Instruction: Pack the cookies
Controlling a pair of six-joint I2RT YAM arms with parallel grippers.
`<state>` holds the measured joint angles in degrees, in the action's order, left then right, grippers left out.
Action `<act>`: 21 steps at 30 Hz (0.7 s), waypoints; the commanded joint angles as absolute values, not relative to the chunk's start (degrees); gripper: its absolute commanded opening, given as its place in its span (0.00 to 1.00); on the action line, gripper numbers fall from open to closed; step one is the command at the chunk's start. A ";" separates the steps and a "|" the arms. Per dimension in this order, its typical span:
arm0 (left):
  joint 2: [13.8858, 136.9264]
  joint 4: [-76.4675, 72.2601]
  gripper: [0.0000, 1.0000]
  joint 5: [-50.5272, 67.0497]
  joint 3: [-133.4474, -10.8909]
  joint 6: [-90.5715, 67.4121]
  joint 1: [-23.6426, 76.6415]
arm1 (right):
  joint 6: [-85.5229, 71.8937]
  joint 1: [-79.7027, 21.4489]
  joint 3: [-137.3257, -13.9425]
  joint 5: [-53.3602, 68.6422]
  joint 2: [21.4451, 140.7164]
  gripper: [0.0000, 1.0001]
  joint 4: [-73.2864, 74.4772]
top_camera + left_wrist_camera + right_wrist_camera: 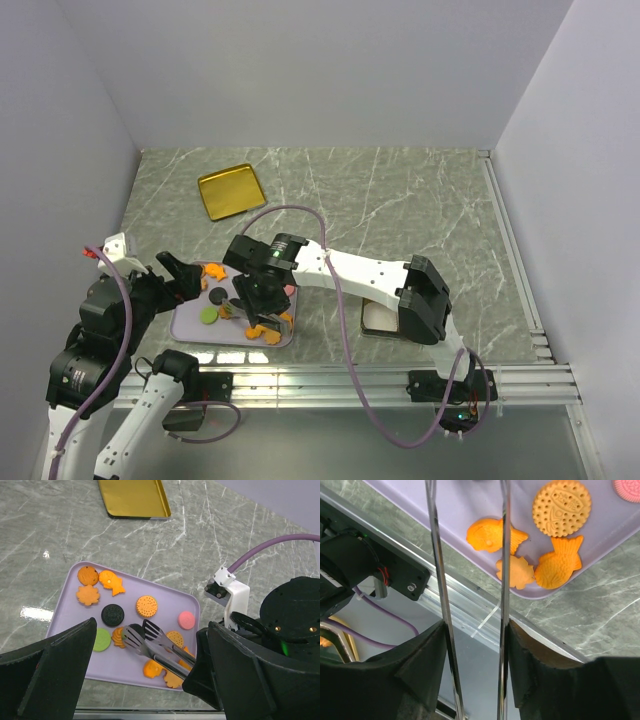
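Grey marbled desk, white walls, gold tray upper left, lilac tray of cookies lower left, left tool spread wide, right tool clamping tongs.

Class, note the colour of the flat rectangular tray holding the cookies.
The flat rectangular tray is pale lilac, clearest in left wrist view.

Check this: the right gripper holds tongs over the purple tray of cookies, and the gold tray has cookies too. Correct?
No: the gold tray is empty, as the top view shows. The right gripper does hold tongs over the purple tray of cookies.
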<state>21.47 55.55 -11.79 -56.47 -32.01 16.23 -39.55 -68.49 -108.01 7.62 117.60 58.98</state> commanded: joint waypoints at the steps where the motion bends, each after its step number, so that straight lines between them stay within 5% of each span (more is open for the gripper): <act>1: 21.44 53.70 0.99 -10.64 -56.25 -30.50 16.35 | -40.17 -68.82 -111.18 8.09 116.11 0.54 57.74; 21: 21.27 53.00 0.99 -8.79 -55.37 -29.53 16.26 | -42.45 -68.03 -116.10 3.25 110.57 0.51 61.87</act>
<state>21.52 55.31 -10.17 -55.70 -30.76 16.23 -41.30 -68.36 -113.14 5.06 114.76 61.01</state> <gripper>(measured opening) 0.994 0.517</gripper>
